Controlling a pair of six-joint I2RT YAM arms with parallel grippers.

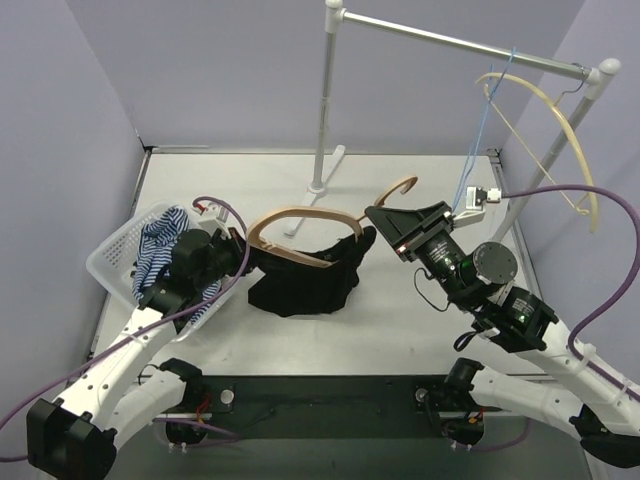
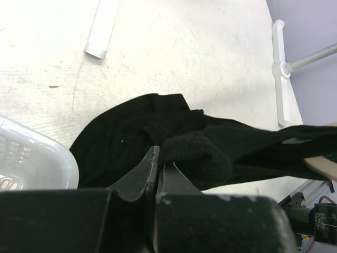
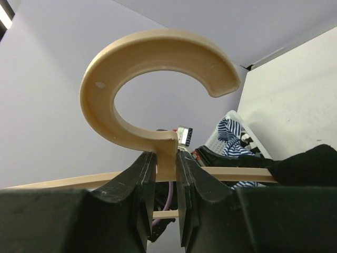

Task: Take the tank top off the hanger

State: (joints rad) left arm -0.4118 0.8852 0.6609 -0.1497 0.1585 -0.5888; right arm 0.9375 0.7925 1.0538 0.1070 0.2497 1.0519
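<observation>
Top external view: black tank top (image 1: 300,285), upper part draped on the wooden hanger (image 1: 300,211), lower part pooled on the table (image 1: 400,330) at centre, between the arms. Left gripper (image 2: 157,161): jaws together, pinching the garment's knit. Right gripper (image 3: 166,158): clamped on the hanger's neck, below the hook. White basket (image 1: 105,265) holding striped cloth (image 1: 160,245), just beside the left gripper at the table's left edge. Bare tabletop behind the garment up to the foot of the rack (image 1: 325,110). Second hanger (image 1: 575,140) on the rail, far right.
</observation>
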